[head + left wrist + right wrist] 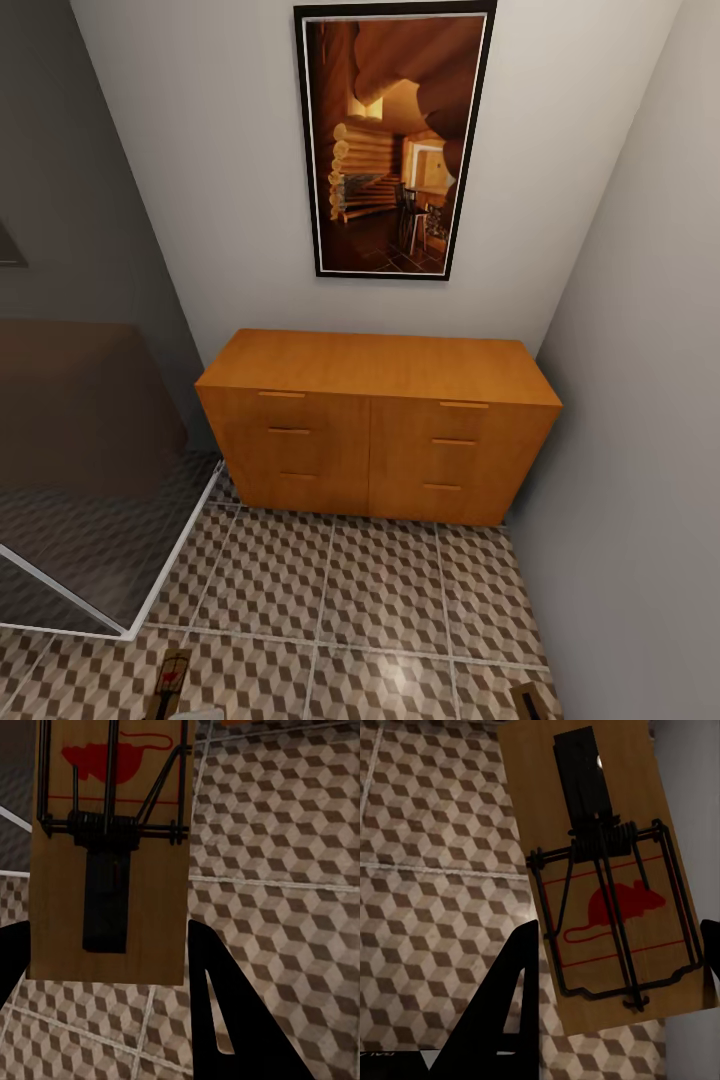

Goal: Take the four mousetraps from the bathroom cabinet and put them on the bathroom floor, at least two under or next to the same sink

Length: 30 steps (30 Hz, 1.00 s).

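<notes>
Holding one mousetrap between the left gripper's fingers and another mousetrap in the right gripper, you carried both above the patterned bathroom floor, facing the closed cabinet. Each board looked light, stiff and flat, so gripping its long edges suited it; the sprung wire probably needed avoiding, since knocking it could snap it.

cabinet against back wall under picture, bathroom floor before it, shower floor left
</notes>
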### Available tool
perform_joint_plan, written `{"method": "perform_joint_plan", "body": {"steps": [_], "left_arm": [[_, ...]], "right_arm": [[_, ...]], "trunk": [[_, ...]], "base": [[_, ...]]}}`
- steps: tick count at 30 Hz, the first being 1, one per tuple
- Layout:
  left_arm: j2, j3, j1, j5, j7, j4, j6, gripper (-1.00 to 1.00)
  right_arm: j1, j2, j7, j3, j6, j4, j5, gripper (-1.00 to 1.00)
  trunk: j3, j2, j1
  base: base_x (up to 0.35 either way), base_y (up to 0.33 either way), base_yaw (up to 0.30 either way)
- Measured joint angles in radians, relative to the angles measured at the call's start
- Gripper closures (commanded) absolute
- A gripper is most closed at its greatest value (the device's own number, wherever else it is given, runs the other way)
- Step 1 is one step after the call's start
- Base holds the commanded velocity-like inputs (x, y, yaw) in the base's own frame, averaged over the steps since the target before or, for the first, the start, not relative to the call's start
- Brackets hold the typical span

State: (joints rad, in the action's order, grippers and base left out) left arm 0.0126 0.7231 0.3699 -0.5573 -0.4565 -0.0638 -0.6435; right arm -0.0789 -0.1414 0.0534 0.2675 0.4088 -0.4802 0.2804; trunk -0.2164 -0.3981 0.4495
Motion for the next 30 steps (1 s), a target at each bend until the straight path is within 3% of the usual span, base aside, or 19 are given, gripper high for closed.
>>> {"method": "perform_joint_plan", "body": {"steps": [7,30], "left_arm": [[0.0,0.0,0.0,0.0,0.0,0.0,0.001,1.0],[0.0,0.001,0.0,0.0,0.0,0.0,0.001,1.0]], "right_arm": [[0.0,0.0,0.003,-0.001,0.0,0.0,0.0,1.0],[0.0,0.002,0.004,-0.001,0.0,0.002,0.0,1.0]], "trunk": [[-0.001,0.0,0.0],[-0.016,0.0,0.0]], "base": [[0.0,0.0,0.074],[0.0,0.0,0.26]]}}
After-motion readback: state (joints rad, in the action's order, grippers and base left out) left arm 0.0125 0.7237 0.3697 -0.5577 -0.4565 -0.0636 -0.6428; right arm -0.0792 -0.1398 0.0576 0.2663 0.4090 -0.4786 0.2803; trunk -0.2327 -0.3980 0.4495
